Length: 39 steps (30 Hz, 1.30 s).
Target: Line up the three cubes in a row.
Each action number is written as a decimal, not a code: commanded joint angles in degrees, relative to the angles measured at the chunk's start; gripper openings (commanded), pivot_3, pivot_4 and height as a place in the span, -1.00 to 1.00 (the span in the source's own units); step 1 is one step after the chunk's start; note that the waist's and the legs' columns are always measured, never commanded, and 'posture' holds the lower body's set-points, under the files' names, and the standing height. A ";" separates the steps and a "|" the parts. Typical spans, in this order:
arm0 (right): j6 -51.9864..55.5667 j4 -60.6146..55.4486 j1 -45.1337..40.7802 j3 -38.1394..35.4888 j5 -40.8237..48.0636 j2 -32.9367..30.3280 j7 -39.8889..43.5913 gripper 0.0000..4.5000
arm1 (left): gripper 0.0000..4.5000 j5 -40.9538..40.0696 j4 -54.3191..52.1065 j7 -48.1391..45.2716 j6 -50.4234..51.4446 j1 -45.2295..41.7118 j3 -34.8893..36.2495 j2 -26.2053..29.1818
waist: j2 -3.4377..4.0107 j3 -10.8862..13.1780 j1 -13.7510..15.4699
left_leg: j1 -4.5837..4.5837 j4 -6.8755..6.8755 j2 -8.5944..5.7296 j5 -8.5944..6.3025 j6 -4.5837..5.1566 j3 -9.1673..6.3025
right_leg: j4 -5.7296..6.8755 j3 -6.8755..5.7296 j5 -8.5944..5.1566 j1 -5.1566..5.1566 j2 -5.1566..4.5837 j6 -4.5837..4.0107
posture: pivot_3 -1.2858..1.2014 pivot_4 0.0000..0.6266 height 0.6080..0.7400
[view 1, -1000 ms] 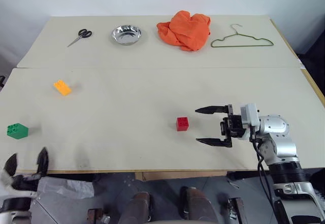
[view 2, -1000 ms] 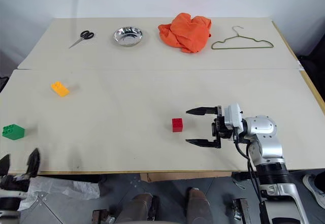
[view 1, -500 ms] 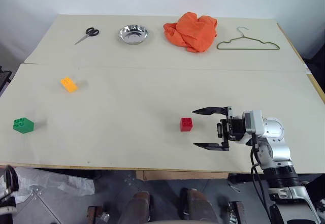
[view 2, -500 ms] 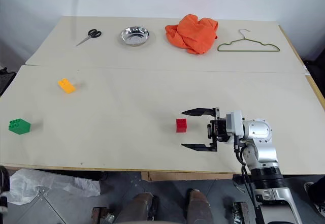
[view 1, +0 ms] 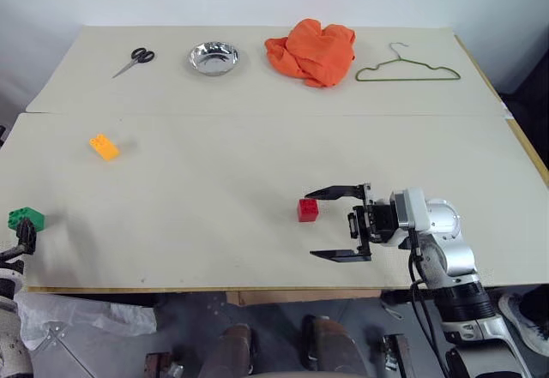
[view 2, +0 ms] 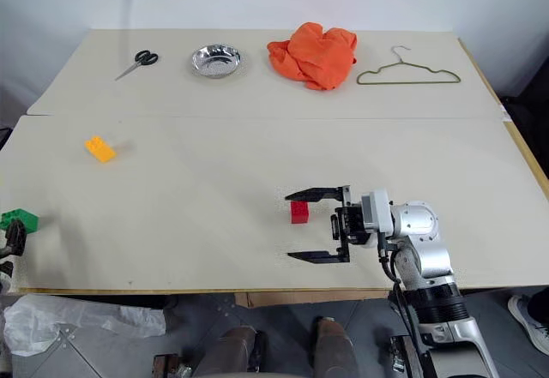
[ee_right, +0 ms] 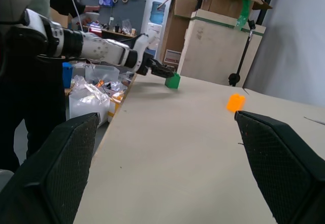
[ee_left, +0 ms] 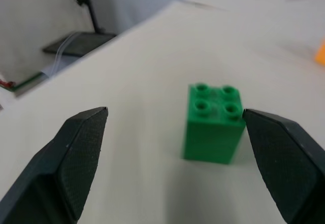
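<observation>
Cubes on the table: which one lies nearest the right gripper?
The red cube, beside the open right gripper; the green cube and orange-yellow cube lie far off to the left.

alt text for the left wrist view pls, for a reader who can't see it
A green cube with four studs on top stands upright on a pale table, just ahead of the left gripper, whose two black fingers are spread wide and not touching it. An orange-yellow cube shows at the edge beyond it.

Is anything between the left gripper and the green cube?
Nothing visible. In the left wrist view the green cube stands upright on bare table just ahead of the left gripper, whose open fingers have only tabletop between them and the cube.
</observation>
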 commanded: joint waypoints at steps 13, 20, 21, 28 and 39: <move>0.86 -3.53 2.40 -0.63 -0.90 0.45 -3.49 1.00 | -0.34 1.47 6.52 -12.87 -10.24 -6.16 -3.53 1.71 | -0.04 -0.02 -0.26 | 0.00 0.00 0.00 0.00 -0.01 0.03 | 0.07 0.01 0.00 -0.07 -0.01 0.00 | 0.03 -0.52 1.00; 0.72 -3.53 4.69 -5.15 -0.96 -4.24 -4.40 1.00 | -0.33 -11.83 -18.33 -33.67 4.57 -9.97 -14.69 7.33 | -0.15 -0.01 1.23 | -0.05 0.11 -0.03 0.01 0.02 -0.09 | -0.20 -0.07 0.00 0.08 -0.12 0.00 | 0.03 -0.52 1.00; 0.76 -3.30 5.07 -5.98 -1.03 -5.12 -4.48 1.00 | -0.33 -11.43 -19.75 -36.99 6.42 -11.87 -18.40 9.02 | -0.14 -0.01 1.33 | -0.05 0.11 -0.04 0.01 0.03 -0.08 | -0.27 -0.05 0.01 0.09 -0.13 0.01 | 0.03 -0.52 1.00; -0.33 0.11 7.45 -11.09 -2.37 -9.79 -5.71 1.00 | -0.33 9.15 -3.90 -61.89 -5.51 -34.80 -49.66 7.75 | 0.12 -0.03 0.72 | 0.00 0.00 -0.14 0.05 0.08 0.14 | 0.01 -0.06 0.02 -0.02 0.07 0.04 | 0.03 -0.52 1.00; 2.21 -6.92 14.69 -15.51 -1.58 -12.37 -10.60 1.00 | -0.33 18.15 20.49 -64.55 -17.04 -47.07 -56.07 -8.81 | -0.09 0.10 0.21 | -0.07 0.13 -0.02 0.08 0.14 0.51 | 0.17 -0.19 0.07 -0.17 0.41 0.15 | 0.03 -0.52 1.00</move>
